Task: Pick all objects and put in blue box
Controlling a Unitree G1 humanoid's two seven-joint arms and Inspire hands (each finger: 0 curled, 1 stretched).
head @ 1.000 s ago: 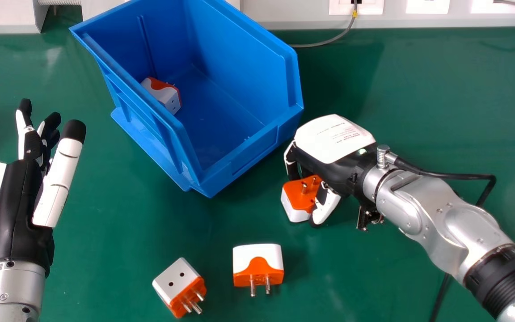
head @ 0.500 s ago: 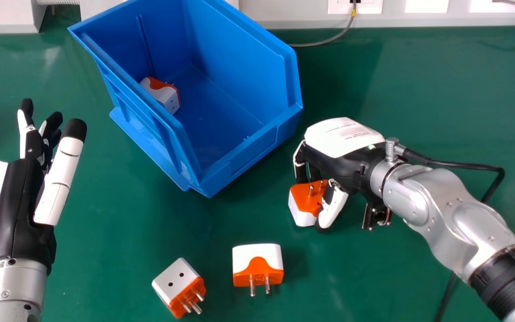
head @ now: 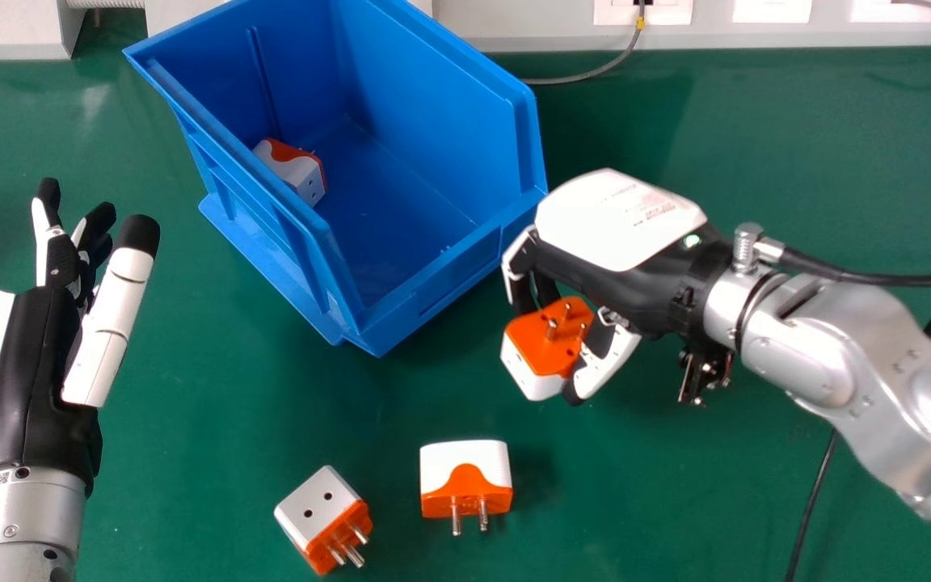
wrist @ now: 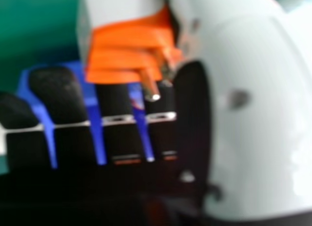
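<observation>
In the head view my right hand (head: 611,234) is right of the blue box (head: 433,287), curled round an orange-and-white plug adapter (head: 550,335) whose pins point up. In the right hand view that adapter (wrist: 126,46) lies between my right hand's thumb (wrist: 248,109) and its fingers. One adapter (head: 296,171) lies inside the box. Two more rest on the table: a tilted one (head: 324,517) and one (head: 465,481) to its right. My left hand (head: 37,356) is open at the left, holding nothing.
The green table (head: 797,162) extends on both sides of the box. A grey cable (head: 587,77) runs behind the box to a wall socket. A black cable (head: 813,501) trails below my right forearm.
My right hand shifted slightly right, then rose and came back left, carrying the adapter up. The left hand and the other adapters have stayed practically still.
</observation>
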